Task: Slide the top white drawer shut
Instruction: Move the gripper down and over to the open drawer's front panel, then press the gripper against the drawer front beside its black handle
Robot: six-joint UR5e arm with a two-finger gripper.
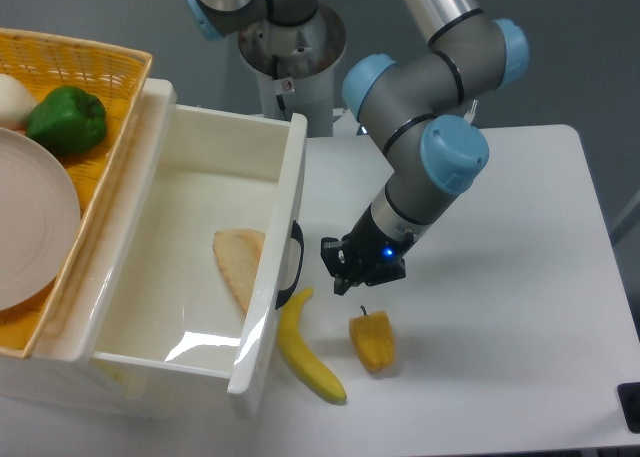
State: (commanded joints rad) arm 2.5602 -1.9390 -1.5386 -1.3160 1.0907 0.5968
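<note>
We see the top white drawer pulled far out of its cabinet toward the right, its glossy cream interior open to the camera and its panelled front standing as the right-hand wall. A curved black handle sits on the outer face of that front, pointing toward the table. Inside the drawer, a flat tan wedge of bread lies against the inner side of the front panel. Our gripper hangs low over the white table, just to the right of the handle but apart from it, with a narrow strip of tabletop showing between them. Its black fingers point down and to the left, toward the drawer front; from this angle we cannot tell how far apart they stand, and nothing is visibly held between them. A small blue light glows on the wrist just above the fingers. On the table below the gripper, a yellow banana lies close beside the bottom corner of the drawer front, and a yellow bell pepper rests a little to its right, separate from it. To the left of the drawer, on top of the cabinet, a yellow wicker basket holds a green bell pepper, a pale plate and part of a white round object at the left edge.
</note>
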